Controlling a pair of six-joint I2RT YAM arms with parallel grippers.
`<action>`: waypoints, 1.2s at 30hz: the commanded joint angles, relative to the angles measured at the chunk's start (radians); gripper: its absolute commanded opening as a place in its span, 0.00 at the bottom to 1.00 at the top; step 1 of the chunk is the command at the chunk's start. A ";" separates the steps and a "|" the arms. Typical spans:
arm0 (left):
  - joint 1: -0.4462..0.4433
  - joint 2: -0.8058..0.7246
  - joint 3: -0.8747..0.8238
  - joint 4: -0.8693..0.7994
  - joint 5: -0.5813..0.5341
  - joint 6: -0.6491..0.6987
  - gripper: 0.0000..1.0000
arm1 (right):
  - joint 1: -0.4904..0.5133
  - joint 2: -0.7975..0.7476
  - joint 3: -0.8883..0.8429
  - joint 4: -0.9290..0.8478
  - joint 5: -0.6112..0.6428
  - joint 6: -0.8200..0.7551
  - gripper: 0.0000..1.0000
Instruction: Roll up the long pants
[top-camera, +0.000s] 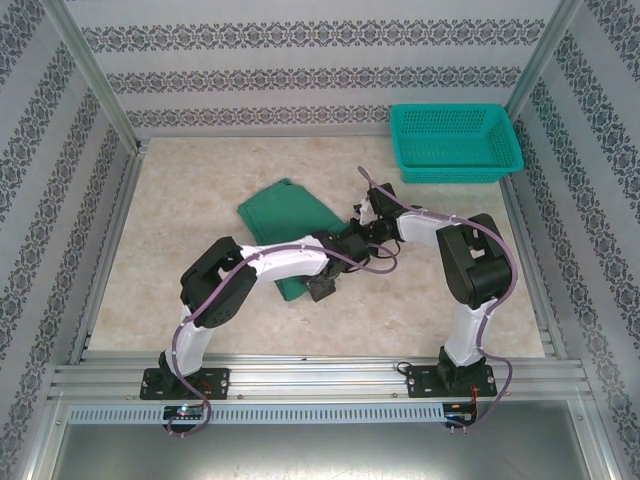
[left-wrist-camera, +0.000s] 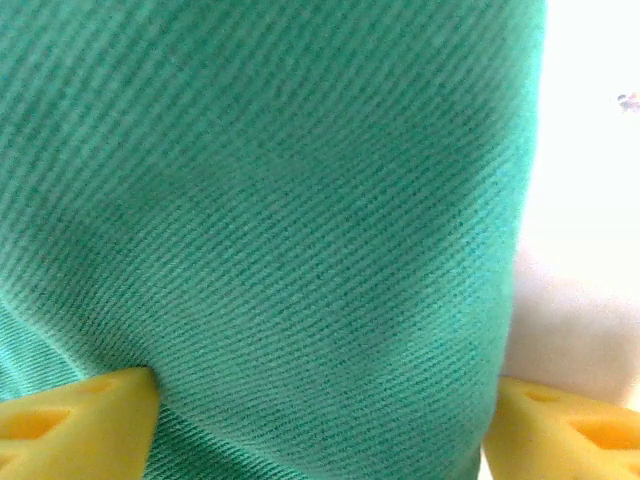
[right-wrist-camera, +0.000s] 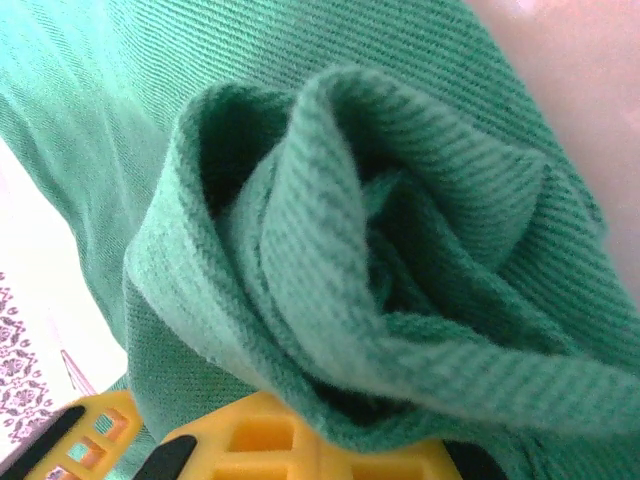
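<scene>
Rolled end of the long pants (right-wrist-camera: 380, 250), pinched by the closed right gripper (right-wrist-camera: 170, 435).
On the wrist view the left gripper (left-wrist-camera: 320, 440) stands wide, fingers at 7 and 5 o'clock astride the green cloth. From above, the pants lie at the table (top-camera: 180, 230) centre, flat part toward 11 o'clock; teal basket (top-camera: 455, 140) at 1 o'clock.

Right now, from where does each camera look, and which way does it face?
Top external: above and behind the bases, looking down at the table, the long pants and teal basket; both arms show.
Left wrist: close over the cloth, left tool straddling it.
Right wrist: faces the pants' rolled end, right tool at the bottom edge.
Shared: all three see the pants.
</scene>
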 joint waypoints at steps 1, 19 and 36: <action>0.179 0.113 -0.042 0.022 -0.105 -0.028 0.49 | 0.006 0.013 -0.045 -0.132 0.065 -0.021 0.00; 0.131 -0.087 -0.031 -0.139 0.581 -0.076 0.00 | -0.082 -0.223 0.080 -0.247 0.211 -0.067 0.18; 0.226 -0.236 -0.151 0.241 1.285 -0.389 0.00 | -0.083 -0.505 -0.033 -0.309 0.238 -0.070 0.18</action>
